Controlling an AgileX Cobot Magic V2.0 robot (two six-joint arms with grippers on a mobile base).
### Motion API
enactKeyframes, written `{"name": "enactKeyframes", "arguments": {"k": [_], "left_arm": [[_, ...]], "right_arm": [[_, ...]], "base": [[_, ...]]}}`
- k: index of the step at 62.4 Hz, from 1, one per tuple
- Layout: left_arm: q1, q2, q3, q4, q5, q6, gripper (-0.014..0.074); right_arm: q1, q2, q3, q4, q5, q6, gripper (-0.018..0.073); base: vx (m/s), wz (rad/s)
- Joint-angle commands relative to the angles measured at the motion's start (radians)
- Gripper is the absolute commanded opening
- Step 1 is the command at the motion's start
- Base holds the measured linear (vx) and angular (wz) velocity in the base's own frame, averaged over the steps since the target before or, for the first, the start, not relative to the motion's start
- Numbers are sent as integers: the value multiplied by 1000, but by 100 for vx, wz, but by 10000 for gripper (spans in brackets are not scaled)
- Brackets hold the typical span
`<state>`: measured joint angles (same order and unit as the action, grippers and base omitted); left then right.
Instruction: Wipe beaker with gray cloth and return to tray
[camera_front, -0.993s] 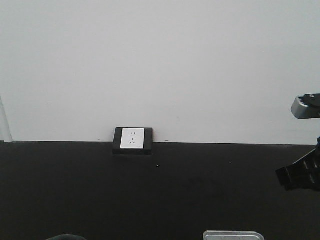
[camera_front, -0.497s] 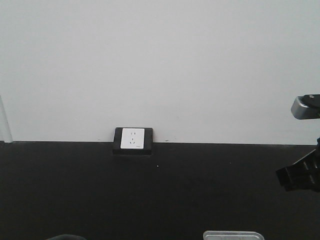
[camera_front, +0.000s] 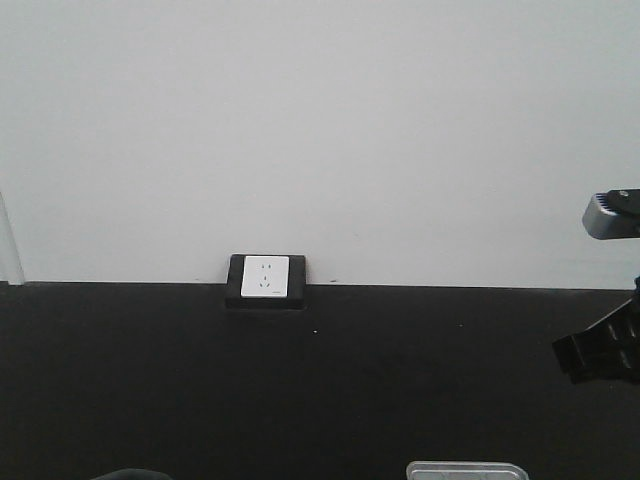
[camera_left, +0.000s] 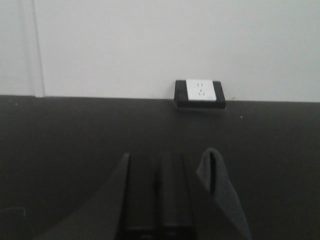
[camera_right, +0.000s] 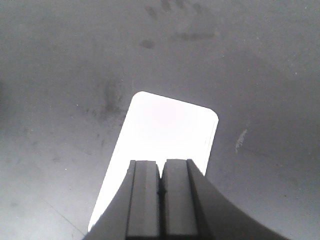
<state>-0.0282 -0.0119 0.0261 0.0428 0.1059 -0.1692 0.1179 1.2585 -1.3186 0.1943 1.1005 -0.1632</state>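
Note:
In the left wrist view my left gripper (camera_left: 156, 167) is shut. A fold of the gray cloth (camera_left: 220, 187) sticks up beside its right finger and seems to be held in the jaws. In the right wrist view my right gripper (camera_right: 161, 165) is shut and empty, hovering over the white rectangular tray (camera_right: 167, 130), which is glared out. The tray's far rim (camera_front: 466, 468) shows at the bottom edge of the front view. No beaker shows in any view.
A black tabletop (camera_front: 320, 380) runs back to a white wall. A white socket in a black frame (camera_front: 265, 280) sits at the wall's foot and also shows in the left wrist view (camera_left: 200, 93). Parts of my right arm (camera_front: 605, 355) are at the right edge.
The right arm's dark part at the right edge has shifted very slightly. Nothing else has moved.

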Motion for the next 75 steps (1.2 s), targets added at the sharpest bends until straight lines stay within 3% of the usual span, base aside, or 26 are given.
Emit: {"name": "enactKeyframes", "arguments": {"k": [1,43,54,61,69,75], "left_arm": [[3,-17,32,0,-42,-14,-6],[3,-15,31,0,-39,-14,-6],[2,-15,31,0,-39,-14,-6],[2,-15,31,0,-39,-14,-6],[2,-15,31,0,-39,-14,-6],[2,-15,31,0,-39,-14,-6]], "right_arm": [[-3,-28,-30,7,-44,-11,-12],[-3,-28,-30,9,-36,-11,-12],[-2,-81,-30,-56,-49,-12,-12],[-8,-222,-25,-188,-82,-14,-12],[-48,-401,87,-328,-256,38,-12],[-87,-562,286,-371,-498,87,-11]], "base": [[0,0],[0,0],[0,0],[0,0],[0,0],[0,0]]}}
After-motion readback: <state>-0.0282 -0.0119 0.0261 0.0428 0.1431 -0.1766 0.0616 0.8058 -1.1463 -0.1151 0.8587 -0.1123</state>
